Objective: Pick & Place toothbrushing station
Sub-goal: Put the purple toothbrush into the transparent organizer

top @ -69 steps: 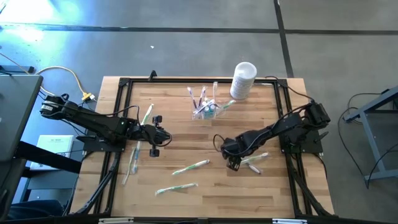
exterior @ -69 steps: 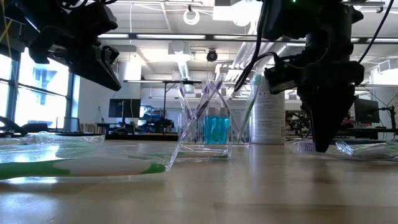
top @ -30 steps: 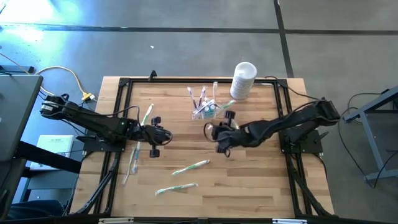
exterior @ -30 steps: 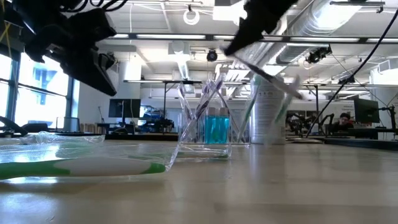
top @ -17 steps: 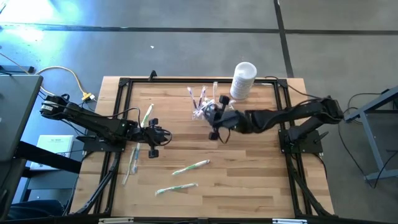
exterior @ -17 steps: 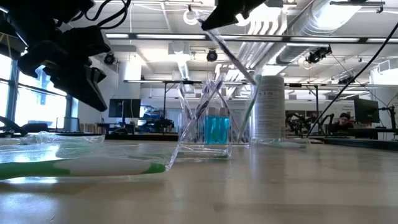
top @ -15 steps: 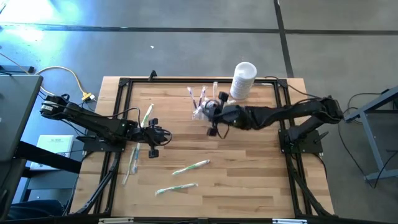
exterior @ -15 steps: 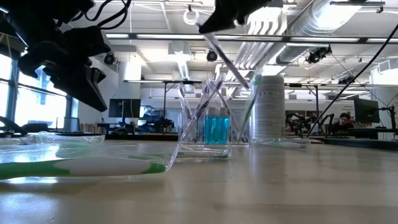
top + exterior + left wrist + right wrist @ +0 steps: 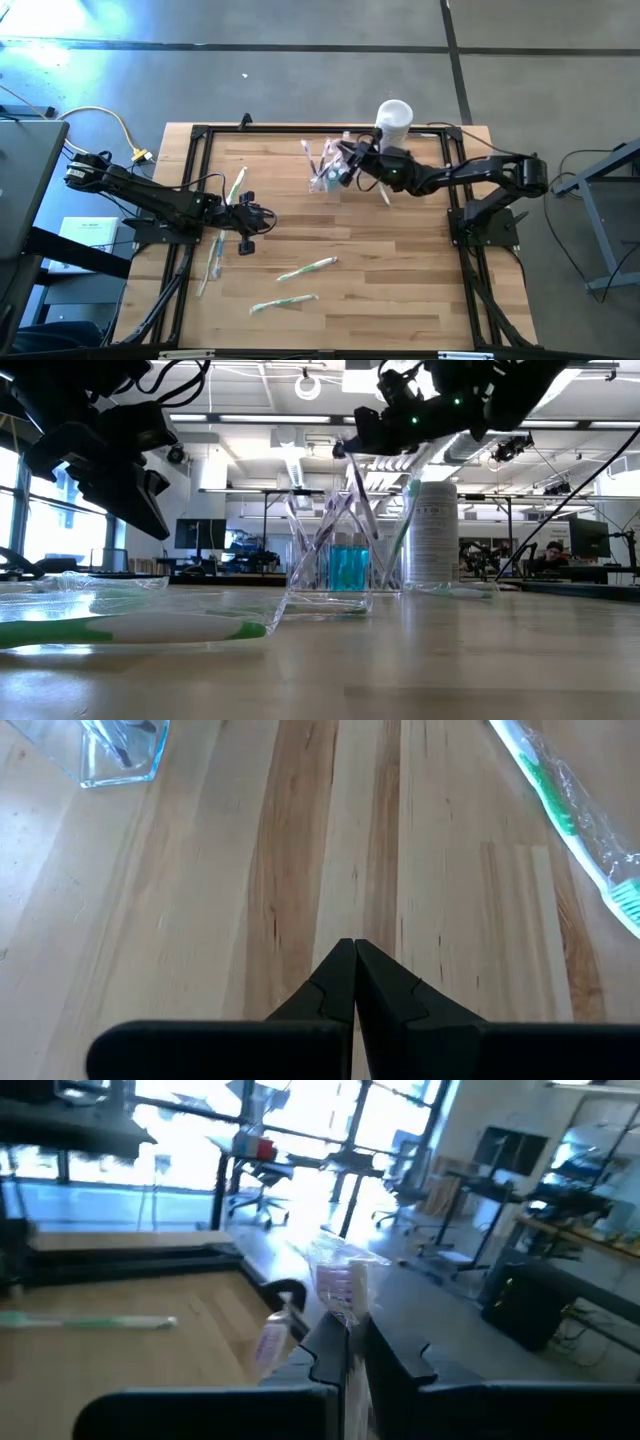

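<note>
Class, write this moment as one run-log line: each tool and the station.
right tool: shut on wrapped toothbrush, over toothbrushing station | left tool: shut, empty, waiting left of centre

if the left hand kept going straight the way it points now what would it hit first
Probably nothing soon. The shut left hand points across bare table. The clear holder lies off to one side of that line and a wrapped toothbrush to the other, though depth is hard to judge.

Grey concrete floor (image 9: 300, 80) surrounds the wooden table; beyond stand bright tall windows (image 9: 300, 1120), black desks (image 9: 560, 1230), white ceiling pipes (image 9: 520, 390).
</note>
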`<state>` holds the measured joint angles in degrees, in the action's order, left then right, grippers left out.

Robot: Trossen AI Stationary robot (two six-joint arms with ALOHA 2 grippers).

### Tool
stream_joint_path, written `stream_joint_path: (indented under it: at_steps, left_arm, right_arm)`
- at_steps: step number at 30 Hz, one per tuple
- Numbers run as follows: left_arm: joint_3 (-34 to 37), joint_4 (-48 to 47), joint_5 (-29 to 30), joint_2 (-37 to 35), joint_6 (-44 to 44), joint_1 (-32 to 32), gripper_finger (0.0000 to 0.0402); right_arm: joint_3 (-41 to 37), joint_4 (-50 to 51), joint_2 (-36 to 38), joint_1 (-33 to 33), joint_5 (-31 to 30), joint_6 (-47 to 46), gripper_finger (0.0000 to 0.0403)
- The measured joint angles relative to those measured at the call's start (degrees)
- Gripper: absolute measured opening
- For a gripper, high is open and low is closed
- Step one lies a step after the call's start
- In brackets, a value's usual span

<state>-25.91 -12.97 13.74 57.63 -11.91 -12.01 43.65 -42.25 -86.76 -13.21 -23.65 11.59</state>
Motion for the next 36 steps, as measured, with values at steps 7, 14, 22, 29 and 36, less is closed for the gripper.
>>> stream_joint_path:
  at_steps: [7, 14, 22, 29, 36]
  left_arm:
    - [0.0, 0.36, 0.01, 0.0, -0.62, 0.0, 0.0001]
    - [0.0, 1.72, 0.02, 0.0, -0.98, 0.0, 0.0001]
    - [0.0, 2.32, 0.0, -0.02, 0.08, 0.0, 0.0001]
    - [0.0, 2.16, 0.0, -0.02, 1.34, -0.01, 0.0001]
    - [0.0, 2.19, 0.02, -0.02, 2.13, 0.0, 0.0001]
  right_arm:
    - [-2.01, -1.23, -2.1, -1.23, -2.47, 0.2, 0.0013]
    - [-1.94, -0.43, -4.54, -1.19, -4.81, -4.04, 0.0021]
    - [-1.94, 5.57, -4.91, -2.39, -4.58, -11.13, 0.0043]
    - [-1.94, 5.57, -4.58, -1.71, -4.76, -9.81, 0.0045]
    - [-1.94, 5.96, -2.05, 0.14, -4.78, -5.54, 0.0053]
